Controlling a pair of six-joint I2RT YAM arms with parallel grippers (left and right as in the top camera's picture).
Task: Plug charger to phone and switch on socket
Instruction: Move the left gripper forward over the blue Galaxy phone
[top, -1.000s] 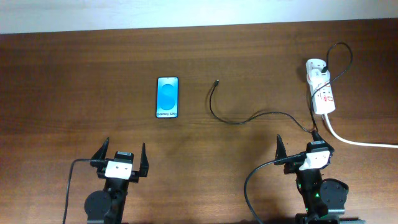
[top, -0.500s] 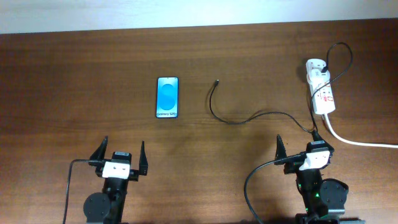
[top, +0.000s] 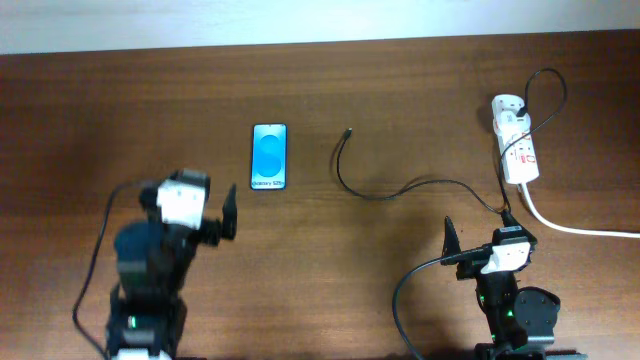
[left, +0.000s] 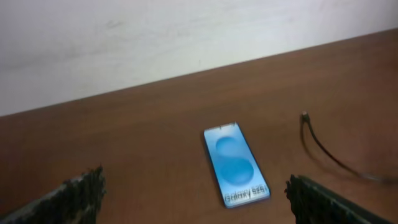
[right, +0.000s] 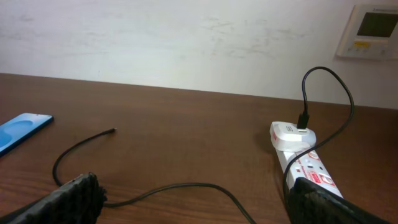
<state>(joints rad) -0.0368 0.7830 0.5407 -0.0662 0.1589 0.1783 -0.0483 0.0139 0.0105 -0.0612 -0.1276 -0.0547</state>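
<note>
The left gripper (left: 196, 180) is hanging with jaws spread wide, gripping nothing; the phone (left: 236, 163) is lying just ahead, between its fingers. The right gripper (right: 193, 193) is likewise gaping empty, the charger (right: 112, 130) tip lying ahead-left, the socket (right: 308, 165) ahead-right

The charger (top: 385, 196) trails from socket (top: 518, 148), tip near phone (top: 269, 157).

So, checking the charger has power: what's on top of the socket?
On the socket, at its far end, sits a white adapter with the charger looping out. The outlet beneath it is covered.
</note>
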